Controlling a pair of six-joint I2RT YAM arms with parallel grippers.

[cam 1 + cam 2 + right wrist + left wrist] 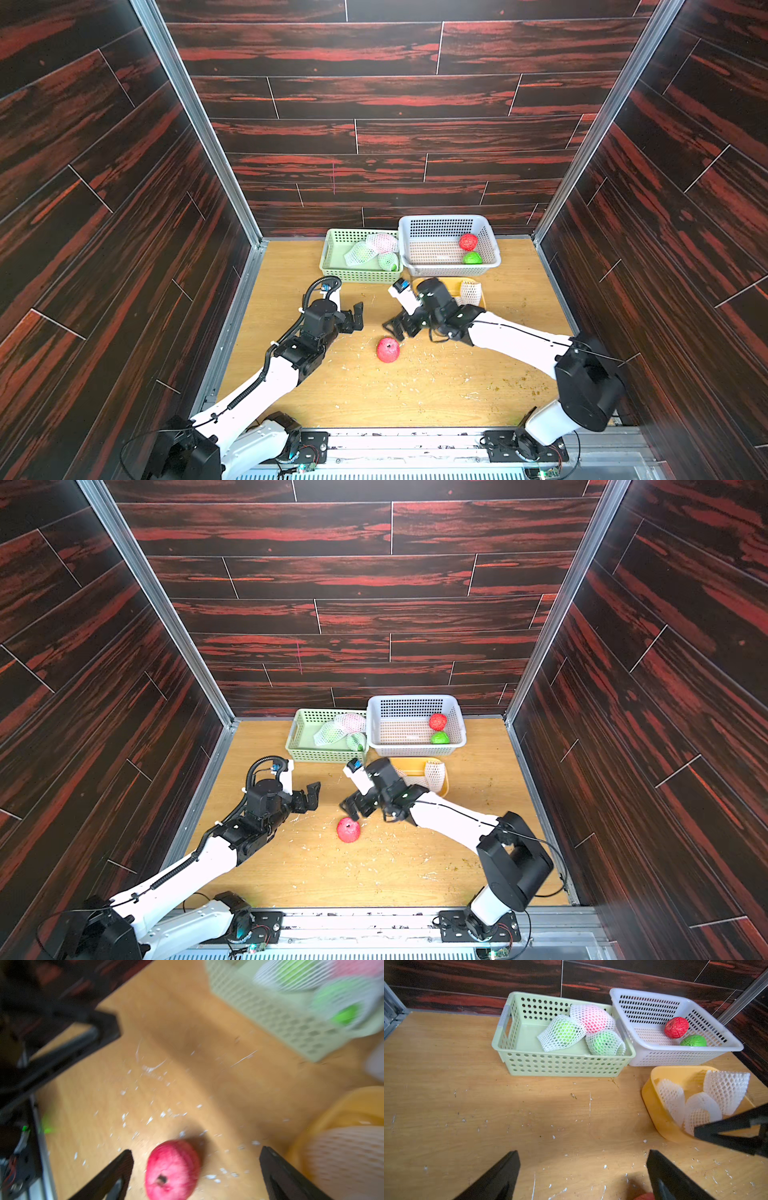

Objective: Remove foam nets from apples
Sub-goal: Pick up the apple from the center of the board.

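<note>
Right wrist view looked down past the right gripper (pixel 196 1151), whose two black fingers (pixel 116 1172) stood wide apart and clamped nothing. A bare red apple (pixel 172 1169) lay on the table (pixel 187 1064) below the gap, nearer one finger; the picture was too blurred to tell whether it touched. That apple wore no net: pinkish red skin marked with faint lines, its dark stem pit turned upward.

In both top views the right gripper hung just behind the apple. The left gripper (pixel 355 318) sat off to the apple's left, near but apart, its jaws likewise spread and empty. White crumbs (pixel 419 357) were scattered over the wood around the fruit.

Further out, a yellow tub (pixel 654 1105) beside the right arm held the empty foam nets (pixel 726 1088). They were white sleeves of diamond mesh, at least three, one standing curled and the others slumped against it.

Against the back wall, a green basket (pixel 564 1066) held three netted apples (pixel 562 1032). Two showed pale green and one pale pink through the white mesh. A white basket (pixel 675 1057) just beside it held two unwrapped fruits lying one behind the other at its right end, a second red apple (pixel 676 1027) and a green apple (pixel 693 1041).
</note>
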